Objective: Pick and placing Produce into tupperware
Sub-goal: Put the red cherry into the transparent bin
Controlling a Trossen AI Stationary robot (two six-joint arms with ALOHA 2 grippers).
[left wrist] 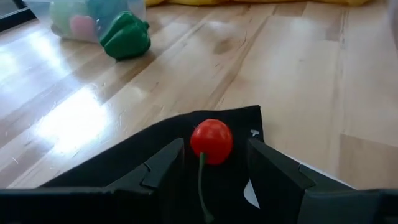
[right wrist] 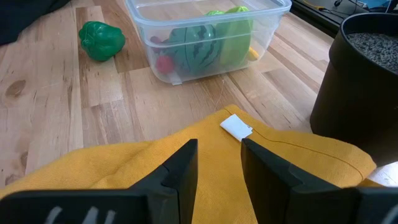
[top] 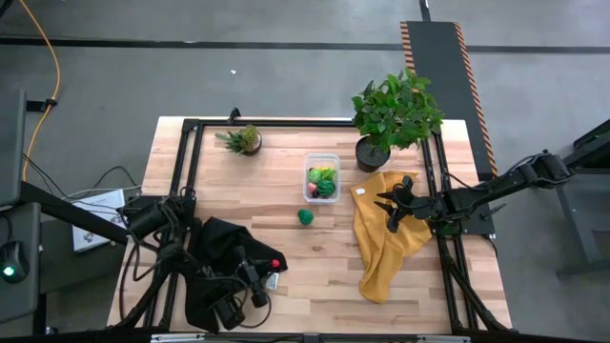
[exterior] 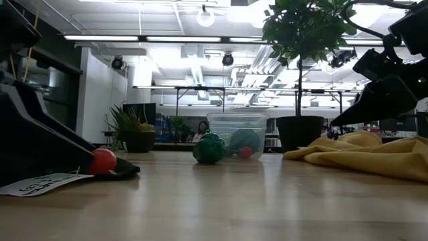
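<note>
While the left claw sits low over the black cloth near the desk's front left corner, its fingers stand apart on either side of a small red toy fruit, not closed on it. Fruit rests on the cloth's edge, stem pointing back toward the claw; round body, so no long axis to line up on. Judgement: left arm is plainly the nearer one for this piece, and closing straight in should take it.

Further out, mid-desk, a green pepper-like piece lies on bare wood just in front of the tupperware. Container holds a striped melon, a light-green piece and a small pink one. Open wood runs between cloth and container; nothing blocks a carry.

Right claw hovers over the yellow cloth by the right edge, fingers slightly apart, holding nothing. Large potted plant stands behind it, small plant near the back edge.
</note>
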